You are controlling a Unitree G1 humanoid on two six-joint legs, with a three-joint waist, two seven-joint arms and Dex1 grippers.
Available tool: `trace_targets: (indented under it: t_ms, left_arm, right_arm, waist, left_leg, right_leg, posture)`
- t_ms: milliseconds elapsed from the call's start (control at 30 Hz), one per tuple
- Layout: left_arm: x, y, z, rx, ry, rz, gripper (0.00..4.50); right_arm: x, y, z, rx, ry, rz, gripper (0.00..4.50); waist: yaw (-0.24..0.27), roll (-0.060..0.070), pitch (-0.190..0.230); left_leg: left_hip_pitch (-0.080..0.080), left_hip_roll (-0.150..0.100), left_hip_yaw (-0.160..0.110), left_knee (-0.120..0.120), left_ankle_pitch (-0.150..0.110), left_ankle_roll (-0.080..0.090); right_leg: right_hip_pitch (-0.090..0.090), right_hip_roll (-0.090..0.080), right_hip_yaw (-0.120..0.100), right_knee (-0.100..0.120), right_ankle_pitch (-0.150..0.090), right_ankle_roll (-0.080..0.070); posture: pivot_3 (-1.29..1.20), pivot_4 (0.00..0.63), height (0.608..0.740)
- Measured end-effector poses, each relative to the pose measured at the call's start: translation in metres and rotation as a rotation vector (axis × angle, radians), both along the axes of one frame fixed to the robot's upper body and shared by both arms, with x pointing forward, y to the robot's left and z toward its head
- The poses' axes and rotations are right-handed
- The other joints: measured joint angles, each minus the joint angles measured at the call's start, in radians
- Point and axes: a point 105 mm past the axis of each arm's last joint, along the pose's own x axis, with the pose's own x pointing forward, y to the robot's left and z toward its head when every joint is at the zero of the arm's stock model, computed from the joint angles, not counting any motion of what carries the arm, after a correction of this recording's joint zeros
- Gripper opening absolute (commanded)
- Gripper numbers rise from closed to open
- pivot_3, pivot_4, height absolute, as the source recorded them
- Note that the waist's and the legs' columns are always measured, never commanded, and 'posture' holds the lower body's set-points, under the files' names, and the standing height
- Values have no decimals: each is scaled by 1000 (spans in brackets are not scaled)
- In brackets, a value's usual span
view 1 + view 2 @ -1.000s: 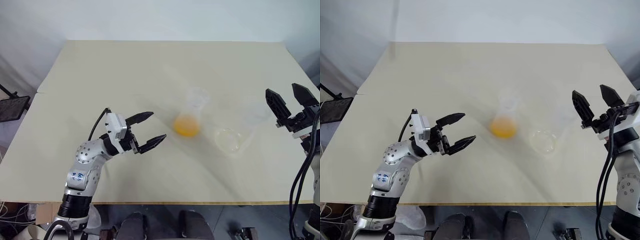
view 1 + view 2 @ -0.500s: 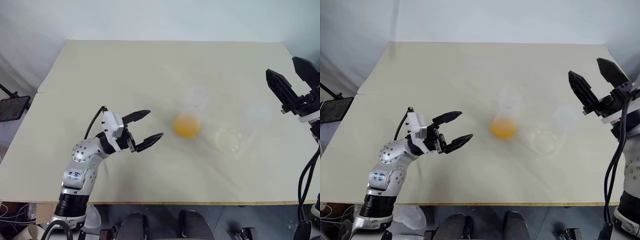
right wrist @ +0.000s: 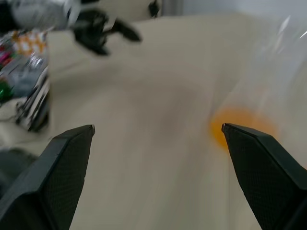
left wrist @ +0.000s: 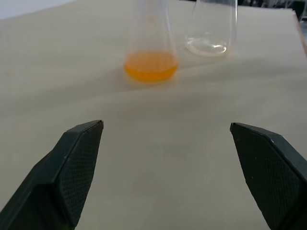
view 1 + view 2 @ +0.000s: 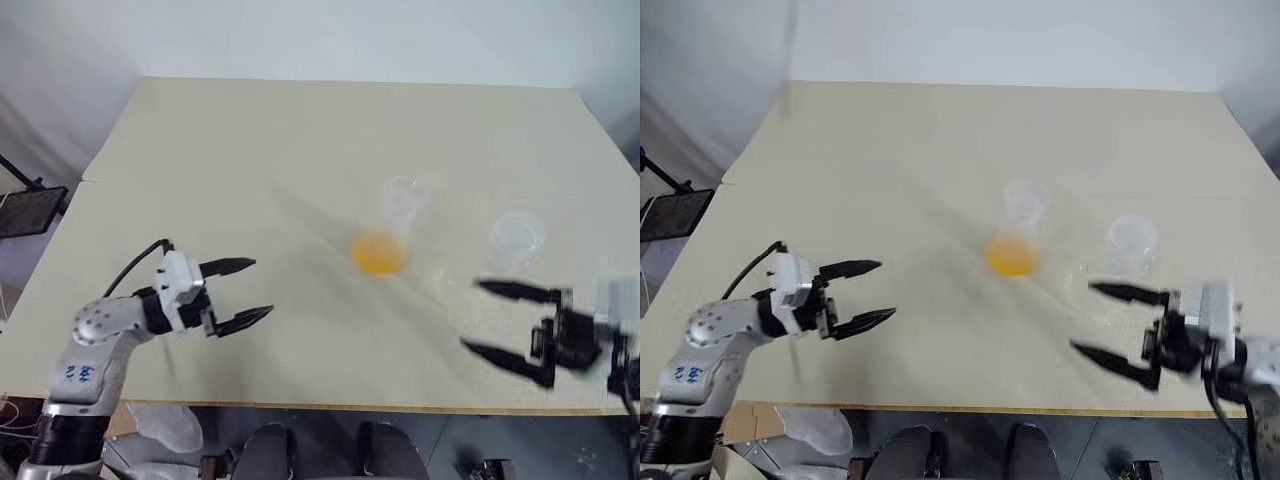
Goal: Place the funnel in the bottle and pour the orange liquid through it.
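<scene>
Right of orange liquid (image 4: 150,66), bottle (image 4: 211,28).

head eyes: high, looking forward and down over the whole table (image 5: 300,130), near-identical pair | left wrist: low, near the tabletop, faces right toward the orange liquid (image 4: 150,66) | right wrist: low, faces left; shares liquid and table with all

Bright orange liquid (image 5: 378,254) in a clear colourless flask (image 5: 398,205), pale beige table (image 5: 250,150), black-fingered hands.
</scene>
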Motion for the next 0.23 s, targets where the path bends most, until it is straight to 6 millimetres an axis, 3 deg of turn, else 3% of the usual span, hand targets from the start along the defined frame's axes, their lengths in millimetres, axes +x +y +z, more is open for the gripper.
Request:
trace_targets:
  t_ms: [233]
  left_arm:
    - [-3,3,-7,28,2,22,4500]
  right_arm:
    - [6,-29,-19,-70,-44,-60,4445]
  waist:
    - [-4,0,0]
  left_leg:
    - [1,1,0,0,1,0]
  right_leg:
    - [0,0,1,1,0,0]
  posture:
    - [0,150,740]
